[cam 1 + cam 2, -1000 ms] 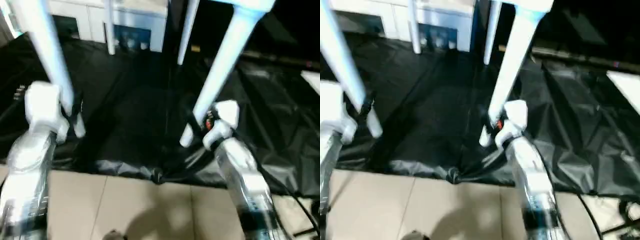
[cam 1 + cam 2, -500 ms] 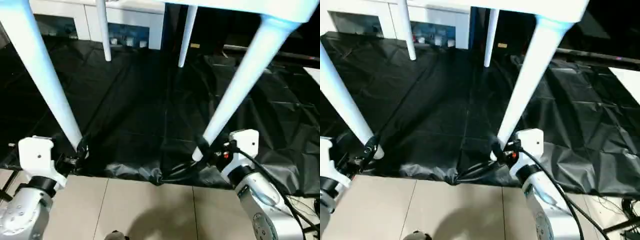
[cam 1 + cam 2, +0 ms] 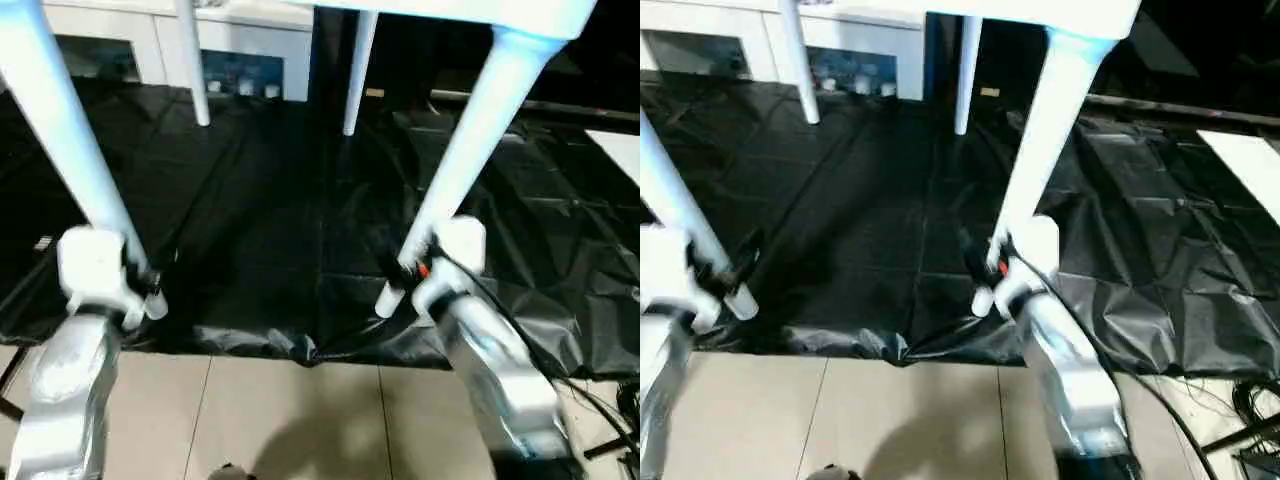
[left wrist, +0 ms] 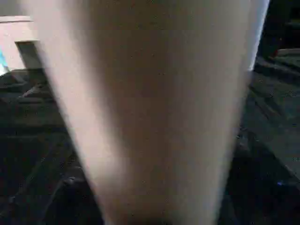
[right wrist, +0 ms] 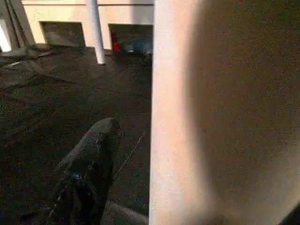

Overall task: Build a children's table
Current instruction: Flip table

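Black plastic sheeting covers most of the floor, with beige tile along the near edge and a white cabinet with glass doors against the far wall. Pretty standard demo-room setup.

So, where the build is at: looks like nearly done to me. The children's table is right way up, with all four legs plugged into the top. You can see the two far legs standing out on the sheeting near the cabinet, and the two near ones slanting down toward the robot. No loose parts lying around that I can spot.

The left claw is wrapped around the near left leg close to its foot, and the right claw has the near right leg the same way, low down near the tip. Both are closed on the tubes, not hanging free. In the right wrist view you get one black finger sitting right beside the leg, and the left wrist view is basically just white tube up close.

I can't tell for sure whether the near feet are resting on the sheeting or held just off it; the tips sit right at the near edge of the black plastic. My guess is what's left is setting the near side down square, letting go, and maybe a check that the legs are seated in their sockets.
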Controlling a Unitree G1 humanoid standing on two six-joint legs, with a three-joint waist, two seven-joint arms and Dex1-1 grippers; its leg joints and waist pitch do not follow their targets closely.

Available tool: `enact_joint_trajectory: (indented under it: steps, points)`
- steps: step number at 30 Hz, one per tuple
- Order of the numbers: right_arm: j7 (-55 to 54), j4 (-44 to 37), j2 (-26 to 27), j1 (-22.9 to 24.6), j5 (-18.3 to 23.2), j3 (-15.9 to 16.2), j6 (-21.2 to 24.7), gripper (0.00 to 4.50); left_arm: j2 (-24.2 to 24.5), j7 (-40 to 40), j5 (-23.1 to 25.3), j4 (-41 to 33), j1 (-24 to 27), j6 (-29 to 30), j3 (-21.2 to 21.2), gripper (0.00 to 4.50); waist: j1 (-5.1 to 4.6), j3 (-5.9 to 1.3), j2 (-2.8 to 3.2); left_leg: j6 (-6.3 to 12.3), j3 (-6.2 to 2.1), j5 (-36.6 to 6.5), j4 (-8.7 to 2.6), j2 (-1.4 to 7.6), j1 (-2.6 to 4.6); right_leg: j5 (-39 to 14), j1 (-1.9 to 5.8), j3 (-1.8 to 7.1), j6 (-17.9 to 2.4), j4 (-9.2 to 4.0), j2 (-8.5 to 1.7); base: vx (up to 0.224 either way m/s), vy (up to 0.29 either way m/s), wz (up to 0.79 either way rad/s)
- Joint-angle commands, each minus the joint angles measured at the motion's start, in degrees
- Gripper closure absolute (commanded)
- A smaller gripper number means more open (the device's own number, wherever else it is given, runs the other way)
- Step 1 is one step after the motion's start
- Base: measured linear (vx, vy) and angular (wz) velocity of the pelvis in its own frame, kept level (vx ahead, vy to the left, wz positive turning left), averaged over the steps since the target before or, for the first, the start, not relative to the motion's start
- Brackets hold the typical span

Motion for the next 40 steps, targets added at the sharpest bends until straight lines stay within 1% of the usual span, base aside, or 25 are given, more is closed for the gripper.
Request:
enact_joint_trajectory:
  steps: [1, 3, 6, 7, 8, 10, 12, 14, 15, 16, 18, 20, 21, 23, 25, 26, 27, 28, 30, 31, 32, 35, 36, 37, 40]
  points:
    - [-1.24, 4.98, 0.01, -2.47, -1.44, -0.5, -1.4, 1.32, 0.56, 1.56, 1.16, 4.12, -2.69, -0.27, -0.51, 1.66, -0.18, -3.23, 1.28, -4.58, -0.86, -17.83, -4.03, 1.58, 1.96, -5.66, 0.67, 1.49, -5.38, -3.92, -2.97, 0.0, 0.0, 0.0]
    - [-1.5, 7.64, 0.7, -4.23, -0.81, -1.26, -2.24, 1.32, 1.0, 2.31, 1.64, 7.2, -4.85, -1.03, -0.58, 1.88, -0.15, -3.22, 1.5, -4.57, -0.81, -18.34, -3.96, 1.53, 2.08, -6.85, 0.58, 1.56, -5.77, -3.97, -3.08, 0.0, 0.0, 0.0]
    - [-1.56, 11.67, 1.2, -6.73, -0.55, -1.71, -4.13, 1.32, 1.55, 2.49, 1.95, 11.03, -7.34, -2.52, -0.84, 1.88, -0.12, -3.21, 1.47, -4.57, -0.83, -18.44, -4.02, 1.56, 2.02, -7.64, 0.65, 1.53, -5.98, -4.0, -3.18, 0.0, 0.0, 0.0]
    - [-1.89, 13.82, 1.27, -7.96, -1.06, -1.75, -5.3, 1.32, 1.76, 2.9, 2.48, 12.83, -8.36, -3.19, -0.99, 1.88, -0.09, -3.27, 1.62, -4.68, -0.84, -18.31, -4.0, 1.6, 2.1, -7.29, 0.62, 1.52, -6.21, -3.91, -3.19, 0.0, 0.0, 0.0]
    - [-1.82, 16.14, 1.49, -9.47, -1.18, -1.87, -6.51, 1.32, 2.0, 2.89, 2.72, 15.22, -9.58, -4.25, -1.14, 1.88, -0.09, -3.3, 1.41, -4.61, -0.79, -18.69, -3.97, 1.58, 2.2, -7.72, 0.58, 1.5, -6.35, -4.0, -3.21, 0.0, 0.0, 0.0]
    - [-1.67, 18.71, 1.74, -11.42, -1.5, -1.72, -7.86, 1.32, 2.49, 2.18, 2.72, 18.51, -10.99, -6.26, -1.34, 1.88, -0.04, -3.4, 1.72, -4.88, -0.92, -18.9, -3.99, 1.52, 2.16, -8.63, 0.67, 1.48, -6.57, -3.95, -3.39, 0.0, 0.0, 0.0]
    - [-1.19, 18.6, 1.59, -11.48, -1.57, -1.45, -8.21, 1.32, 2.4, 1.38, 1.89, 18.26, -10.69, -5.83, -1.19, 1.88, 0.04, -3.41, 1.71, -4.95, -0.91, -18.41, -4.04, 1.76, 2.15, -7.44, 0.71, 1.46, -6.79, -3.84, -3.42, 0.0, 0.0, 0.0]
    - [0.05, 17.01, 1.28, -10.65, -0.97, -1.36, -8.14, 1.32, 1.44, -1.82, -2.11, 15.49, -8.83, -4.66, -0.25, 1.88, 0.07, -3.52, 1.67, -4.59, -0.81, -16.57, -3.95, 1.75, 2.0, -4.01, 0.9, 1.37, -7.71, -3.45, -3.27, 0.0, 0.0, 0.0]
    - [0.74, 15.74, 1.19, -9.82, -0.2, -1.6, -7.86, 1.03, 1.15, -1.67, -2.49, 14.26, -7.75, -4.94, 0.03, 1.6, 0.15, -3.58, 1.69, -4.55, -0.79, -16.33, -3.86, 1.76, 2.07, -3.41, 0.93, 1.36, -8.0, -3.31, -3.33, 0.0, 0.0, 0.0]
    - [0.88, 14.23, 1.27, -8.75, 0.57, -2.05, -7.76, 0.96, 0.8, -1.96, -3.3, 12.97, -6.44, -5.65, 0.44, 1.53, 0.2, -3.53, 1.45, -4.11, -0.71, -16.0, -3.87, 1.86, 1.98, -2.32, 1.04, 1.36, -8.24, -3.33, -3.29, 0.0, 0.0, 0.0]
    - [0.49, 9.97, 1.65, -5.27, 2.9, -3.52, -7.53, 0.96, -0.06, -1.78, -4.88, 9.6, -2.56, -7.37, 1.61, 1.53, 0.38, -3.65, 1.41, -2.7, -0.63, -13.86, -3.69, 1.94, 1.79, 1.49, 1.32, 1.39, -8.36, -3.13, -3.28, 0.0, 0.0, 0.0]
    - [0.33, 8.0, 1.56, -3.71, 3.19, -3.47, -7.34, 0.7, -0.39, -1.8, -5.58, 8.02, -1.01, -7.83, 1.99, 1.26, 0.42, -3.56, 1.41, -2.19, -0.57, -13.69, -3.73, 1.84, 1.78, 1.47, 1.27, 1.32, -8.42, -3.19, -3.13, 0.0, 0.0, 0.0]
    - [0.24, 5.75, 1.47, -2.08, 3.39, -3.27, -6.92, 0.7, -0.78, -1.87, -6.35, 6.13, 0.61, -7.91, 2.36, 1.26, 0.42, -3.54, 1.39, -2.16, -0.56, -14.28, -3.74, 1.84, 1.86, 0.56, 1.25, 1.32, -8.31, -3.29, -3.11, 0.0, 0.0, 0.0]
    - [0.18, 3.26, 1.35, -0.35, 3.52, -2.94, -6.23, 0.54, -1.16, -1.96, -7.13, 3.93, 2.35, -7.73, 2.76, 1.1, 0.32, -3.18, 1.43, -2.6, -0.59, -17.59, -4.07, 1.97, 1.96, -4.51, 0.97, 1.38, -7.72, -3.83, -3.13, 0.0, 0.0, 0.0]
    - [-0.31, -2.59, 0.64, 3.4, 2.82, -1.78, -3.3, 0.41, -1.63, -1.58, -7.67, -1.18, 6.27, -6.84, 3.67, 1.1, 0.26, -2.71, 1.41, -3.34, -0.78, -22.16, -4.48, 2.18, 2.01, -11.56, 0.64, 1.51, -6.53, -4.43, -3.21, 0.0, 0.0, 0.0]
    - [-0.31, -2.59, 0.64, 3.4, 2.82, -1.78, -3.3, 0.15, -1.63, -1.58, -7.67, -1.18, 6.27, -6.84, 3.67, 0.79, 0.14, -2.65, 1.42, -3.76, -0.9, -23.97, -4.52, 2.12, 2.12, -14.4, 0.43, 1.57, -5.81, -4.64, -3.14, 0.0, 0.0, 0.0]
    - [-0.78, -4.76, 0.24, 4.91, 1.89, -1.29, -2.42, 0.1, -1.84, -0.99, -7.32, -3.02, 7.93, -6.58, 4.24, 0.73, 0.03, -2.54, 1.64, -4.04, -0.9, -24.89, -4.54, 2.05, 2.19, -15.67, 0.21, 1.61, -5.47, -4.78, -3.04, 0.0, 0.0, 0.0]
    - [-1.08, -7.97, -0.48, 7.24, 1.23, -0.69, -0.75, 0.1, -1.93, -0.11, -7.16, -5.59, 10.55, -6.43, 4.81, 0.73, -0.05, -2.37, 1.39, -4.41, -1.02, -26.49, -4.61, 1.98, 2.09, -18.93, 0.17, 1.67, -4.24, -5.16, -3.12, 0.0, 0.0, 0.0]
    - [-0.44, -11.12, -1.61, 10.05, 1.32, -0.09, 0.43, 0.1, -2.33, 0.26, -7.66, -8.22, 13.73, -5.04, 5.43, 0.73, -0.07, -2.11, 1.43, -4.58, -1.11, -27.95, -4.72, 2.03, 2.06, -21.61, 0.06, 1.69, -3.36, -5.52, -3.2, 0.0, 0.0, 0.0]
    - [0.41, -14.61, -2.96, 13.49, 2.06, 0.26, 1.97, 0.1, -2.95, 0.4, -8.14, -11.33, 17.45, -4.34, 5.72, 0.73, -0.07, -2.06, 1.35, -4.74, -1.2, -29.38, -4.64, 2.01, 2.29, -24.19, -0.13, 1.73, -2.55, -5.77, -3.2, 0.0, 0.0, 0.0]
    - [0.84, -16.22, -3.52, 15.21, 2.58, 0.18, 2.67, 0.1, -3.52, 0.66, -8.6, -13.18, 19.27, -3.22, 5.52, 0.73, -0.23, -1.7, 1.22, -4.65, -1.14, -31.35, -4.56, 1.88, 2.39, -26.94, -0.67, 1.83, -1.91, -6.42, -3.12, 0.0, 0.0, 0.0]
    - [1.99, -18.97, -4.87, 19.1, 3.38, -0.36, 4.12, 0.1, -5.04, 1.71, -7.78, -18.34, 23.6, -0.57, 2.67, 0.73, -0.29, -1.65, 1.04, -4.29, -1.41, -32.77, -4.44, 1.76, 2.46, -29.91, -0.99, 1.79, -0.88, -6.83, -3.08, 0.0, 0.0, 0.0]
    - [2.25, -19.18, -5.17, 19.89, 3.47, -0.52, 4.26, 0.1, -5.69, 2.37, -6.79, -19.46, 24.41, -0.65, 1.53, 0.73, -0.3, -1.62, 1.04, -4.31, -1.43, -33.26, -4.35, 1.75, 2.6, -30.87, -1.2, 1.78, -0.69, -6.96, -3.07, 0.0, 0.0, 0.0]
    - [2.32, -19.3, -5.42, 20.37, 3.5, -0.52, 4.48, 0.1, -6.43, 3.48, -5.11, -20.09, 24.75, -1.41, 0.69, 0.73, -0.37, -1.44, 0.98, -4.37, -1.66, -33.93, -4.41, 1.83, 2.47, -32.08, -1.09, 1.69, -0.38, -7.18, -3.18, 0.0, 0.0, 0.0]
    - [1.94, -19.31, -5.65, 20.57, 3.65, -0.36, 5.19, 0.1, -6.84, 5.87, -0.4, -20.98, 24.26, -2.51, -1.71, 0.73, -0.64, -1.23, 0.84, -4.37, -1.81, -34.77, -4.1, 1.47, 2.56, -36.2, -1.41, 1.5, 1.1, -7.82, -3.13, 0.0, 0.0, 0.0]
